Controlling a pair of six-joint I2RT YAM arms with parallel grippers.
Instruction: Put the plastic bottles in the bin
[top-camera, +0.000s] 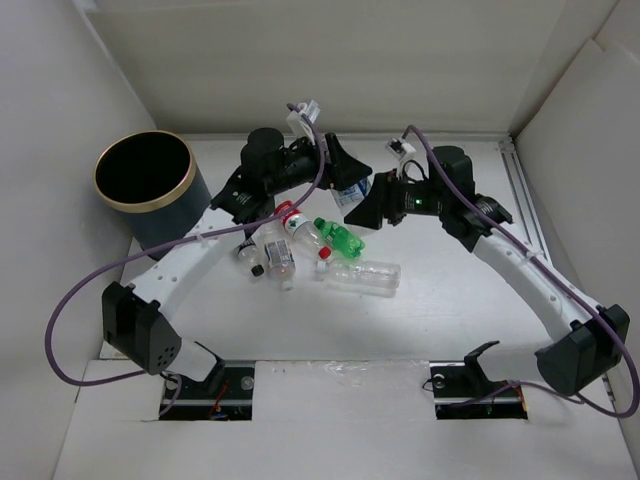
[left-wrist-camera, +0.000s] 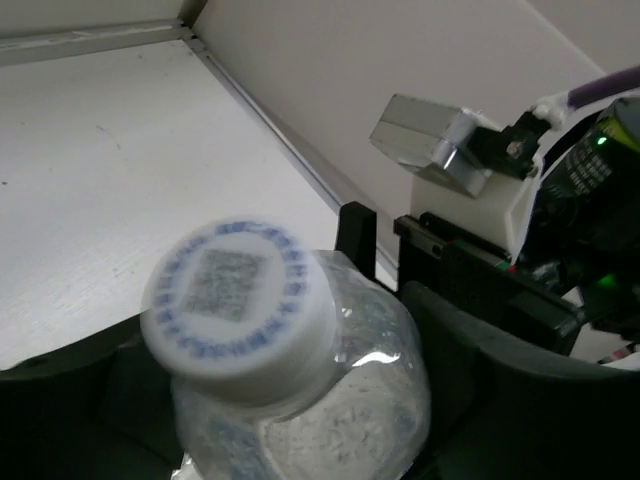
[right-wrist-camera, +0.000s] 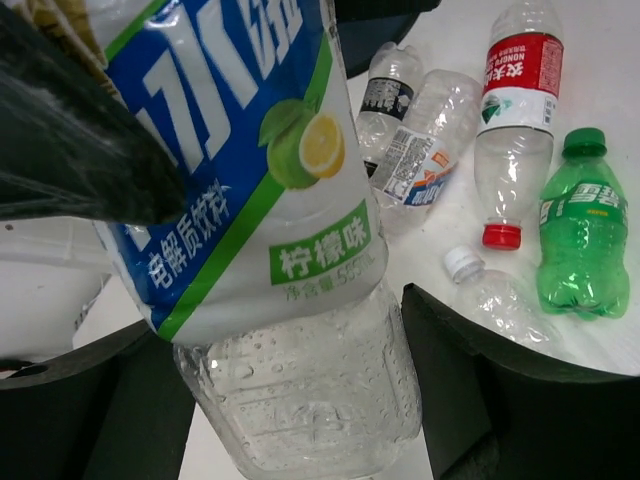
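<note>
A clear bottle with a blue, white and green lemon label (top-camera: 350, 190) hangs in the air between both arms, behind the pile. My right gripper (top-camera: 368, 200) is shut on its lower body (right-wrist-camera: 290, 400), a finger (right-wrist-camera: 480, 390) against each side. My left gripper (top-camera: 342, 172) straddles the white-capped upper end (left-wrist-camera: 235, 300); whether its fingers (left-wrist-camera: 470, 370) press the plastic is unclear. On the table lie a red-labelled bottle (right-wrist-camera: 518, 90), a green one (right-wrist-camera: 583, 235), a clear one (top-camera: 365, 278) and others (right-wrist-camera: 425, 145). The navy bin (top-camera: 165, 225) stands at the far left, away from both grippers.
White walls close in the table at the back and both sides. A metal rail (top-camera: 525, 200) runs along the right edge. The right arm's wrist camera (left-wrist-camera: 440, 145) sits close in front of my left gripper. A purple cable (top-camera: 90, 280) loops off the left arm.
</note>
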